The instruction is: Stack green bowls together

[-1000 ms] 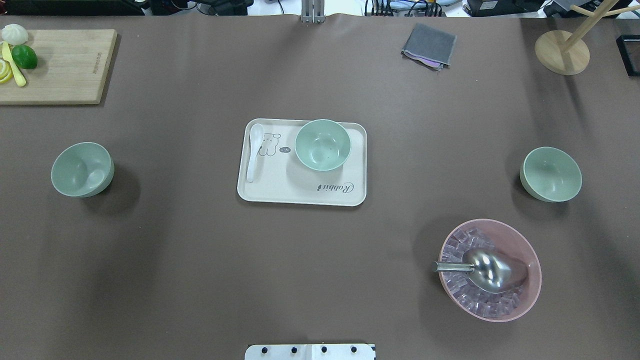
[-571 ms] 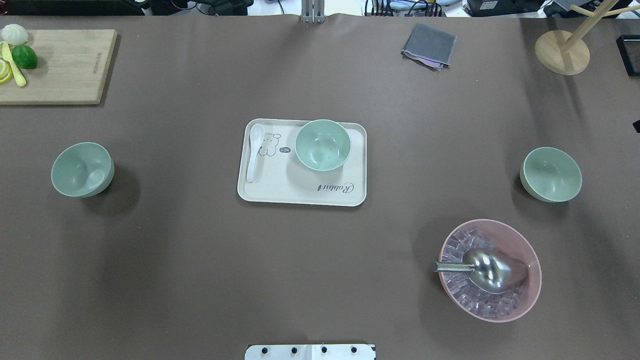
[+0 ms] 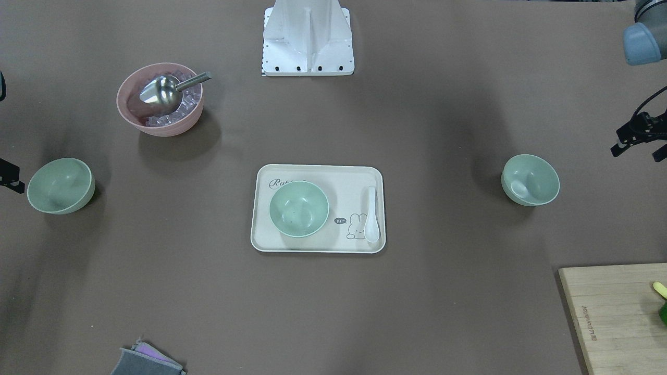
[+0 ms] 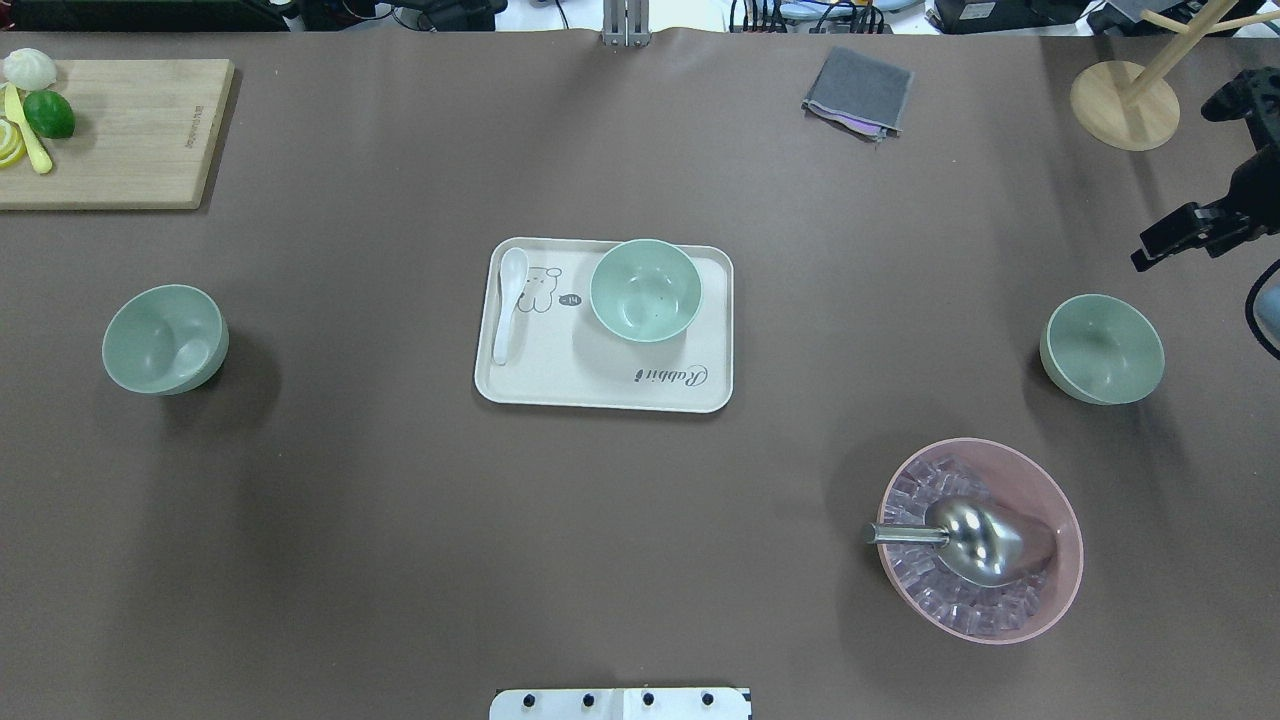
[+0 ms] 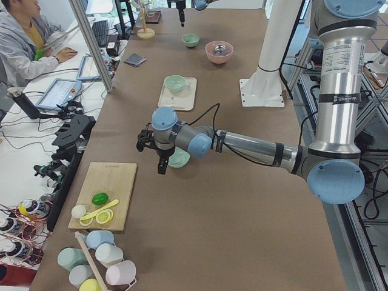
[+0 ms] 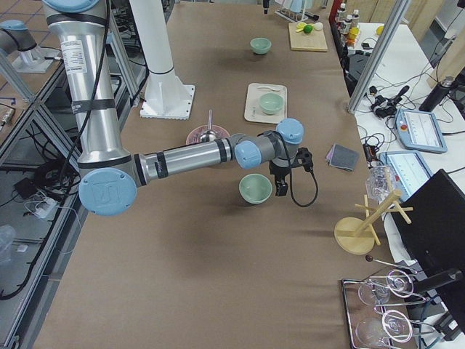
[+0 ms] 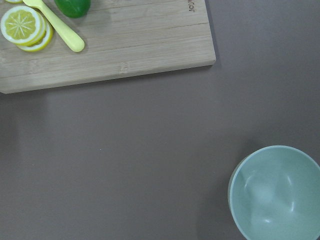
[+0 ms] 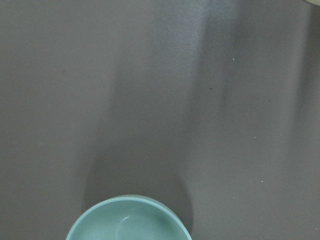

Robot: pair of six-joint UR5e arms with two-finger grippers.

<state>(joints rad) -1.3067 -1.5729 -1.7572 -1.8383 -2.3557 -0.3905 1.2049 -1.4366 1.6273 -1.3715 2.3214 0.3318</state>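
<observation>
Three pale green bowls stand apart. The left bowl (image 4: 165, 339) sits on the table and also shows in the left wrist view (image 7: 277, 192). The middle bowl (image 4: 645, 290) stands on a cream tray (image 4: 560, 385). The right bowl (image 4: 1102, 348) shows at the bottom of the right wrist view (image 8: 129, 220). My right gripper (image 4: 1188, 230) hangs at the right edge, beyond and above the right bowl, its fingers apart and empty. My left gripper (image 3: 638, 143) hovers outside the left bowl (image 3: 530, 179), open and empty.
A pink bowl (image 4: 1060, 500) with ice and a metal scoop (image 4: 985, 540) stands in front of the right bowl. A white spoon (image 4: 510, 300) lies on the tray. A cutting board (image 4: 130, 130) with lime and lemon is far left. A grey cloth (image 4: 858, 90) and wooden stand (image 4: 1124, 103) are at the back.
My right gripper has come into the overhead view from the right edge, toward the right bowl. The bowls have not moved.
</observation>
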